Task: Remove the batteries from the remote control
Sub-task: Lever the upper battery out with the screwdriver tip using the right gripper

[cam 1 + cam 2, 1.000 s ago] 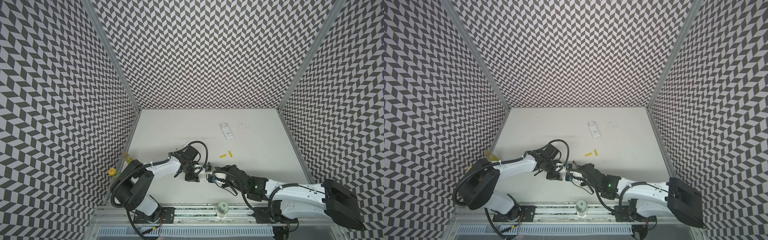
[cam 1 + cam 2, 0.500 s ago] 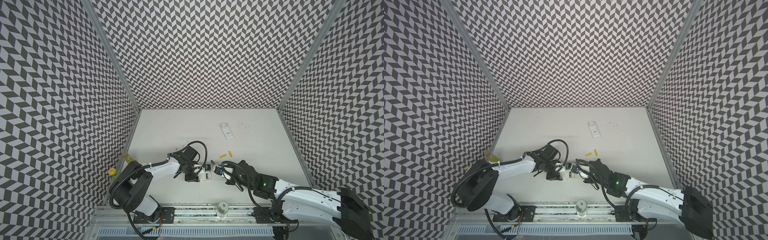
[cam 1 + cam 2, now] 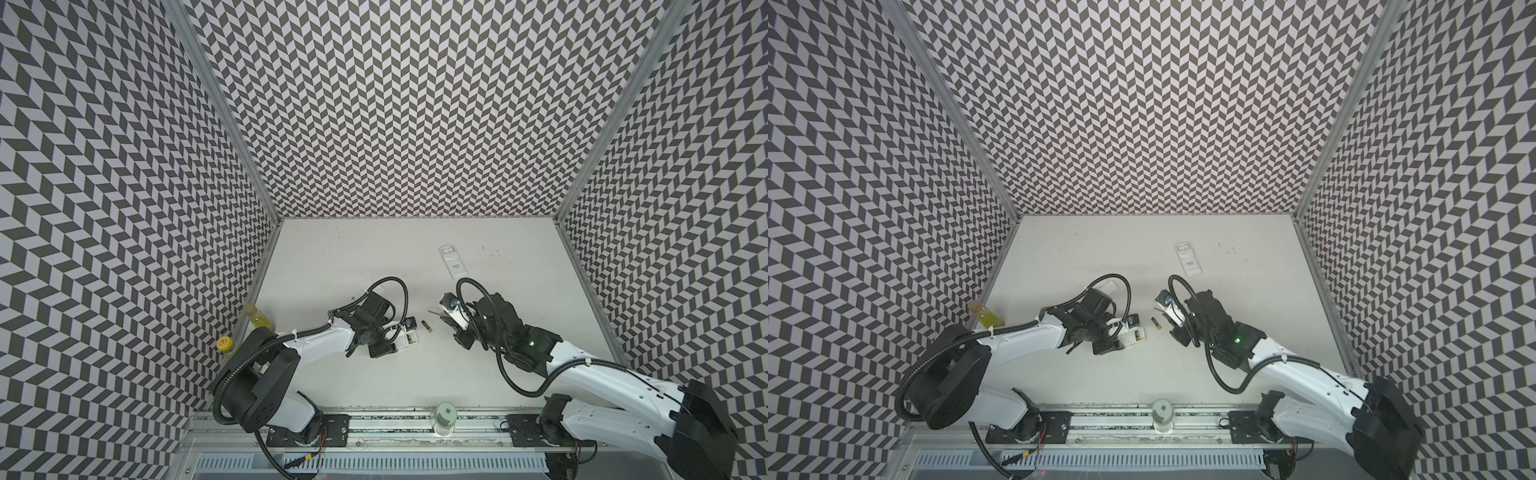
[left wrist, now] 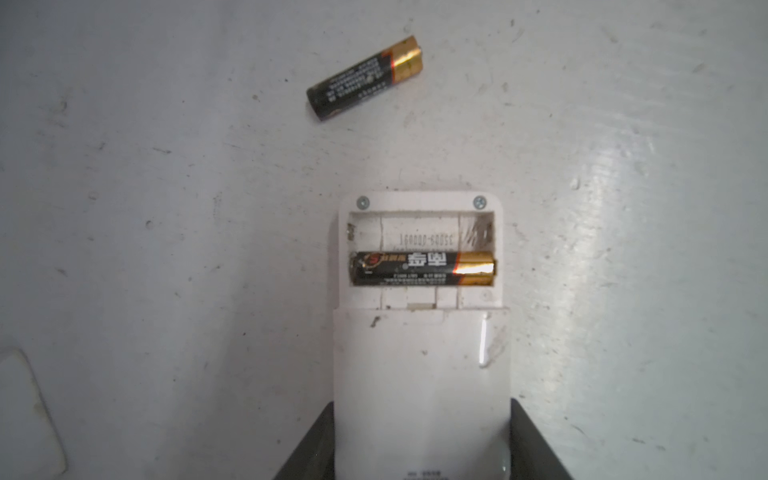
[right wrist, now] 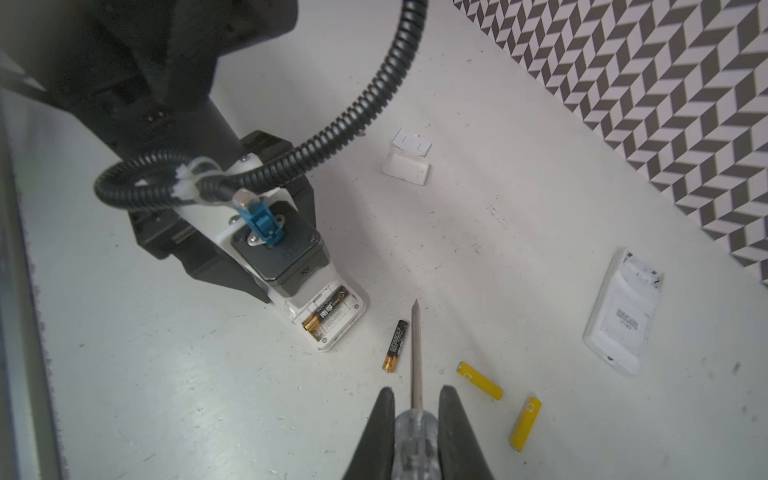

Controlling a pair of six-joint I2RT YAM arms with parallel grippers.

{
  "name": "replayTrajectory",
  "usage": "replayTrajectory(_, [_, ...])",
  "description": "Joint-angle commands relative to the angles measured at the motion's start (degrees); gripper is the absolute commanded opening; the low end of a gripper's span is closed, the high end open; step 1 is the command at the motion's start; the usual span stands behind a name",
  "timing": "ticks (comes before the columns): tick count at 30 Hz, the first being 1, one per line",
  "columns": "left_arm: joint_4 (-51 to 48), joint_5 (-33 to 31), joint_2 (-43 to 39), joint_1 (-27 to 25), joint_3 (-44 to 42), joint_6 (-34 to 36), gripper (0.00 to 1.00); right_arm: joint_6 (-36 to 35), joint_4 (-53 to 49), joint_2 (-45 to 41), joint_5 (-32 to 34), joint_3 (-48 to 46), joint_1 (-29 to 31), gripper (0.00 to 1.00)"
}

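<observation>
Leftmost, the left gripper (image 4: 422,444) had its jaws partway apart and pressed against both long sides of a white remote (image 4: 419,365). It held the remote flat on the table (image 3: 332,257), back side up. The remote's battery bay was uncovered at the end away from the fingers. One black battery (image 4: 422,269) with a gold end sat in the slot nearer the gripper, and the other slot was bare, showing its spring. A small white cover (image 5: 405,168) lay on the table, well apart from the bay.

Just beyond the remote's open end, a loose black battery (image 3: 427,327) lay on the table, near the remote but not touching it.

Further right, the right gripper (image 5: 415,390) was closed tight on the clear handle of a screwdriver (image 5: 416,353). The thin shaft pointed out past the fingertips, and in the right wrist view it ran alongside the loose battery. Whether the tip touched anything could not be told.

Two yellow batteries (image 5: 480,380) lay on the table beside that gripper, on the side away from the held remote, apart from each other. Further back and to the right, a second remote (image 3: 453,261) lay flat, clear of both arms.
</observation>
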Motion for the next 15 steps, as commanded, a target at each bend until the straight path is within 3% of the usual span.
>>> replayTrajectory(1, [2.6, -2.0, -1.2, 1.2, -0.5, -1.9, 0.36, 9.1, -1.6, 2.7, -8.8, 4.3, -2.9, 0.00])
replayTrajectory(6, [1.4, -1.7, -0.8, 1.4, 0.1, -1.7, 0.40, 14.1, -4.9, 9.5, -17.6, 9.5, -5.0, 0.00])
replayTrajectory(11, [-0.7, 1.6, 0.6, 1.3, 1.1, 2.0, 0.72, 17.1, -5.1, 15.6, -22.9, 11.2, -6.5, 0.00])
replayTrajectory(15, [-0.8, 2.4, 0.9, 1.3, 2.4, 1.3, 0.86, 17.7, -6.5, 18.7, -26.3, 12.8, -6.9, 0.00])
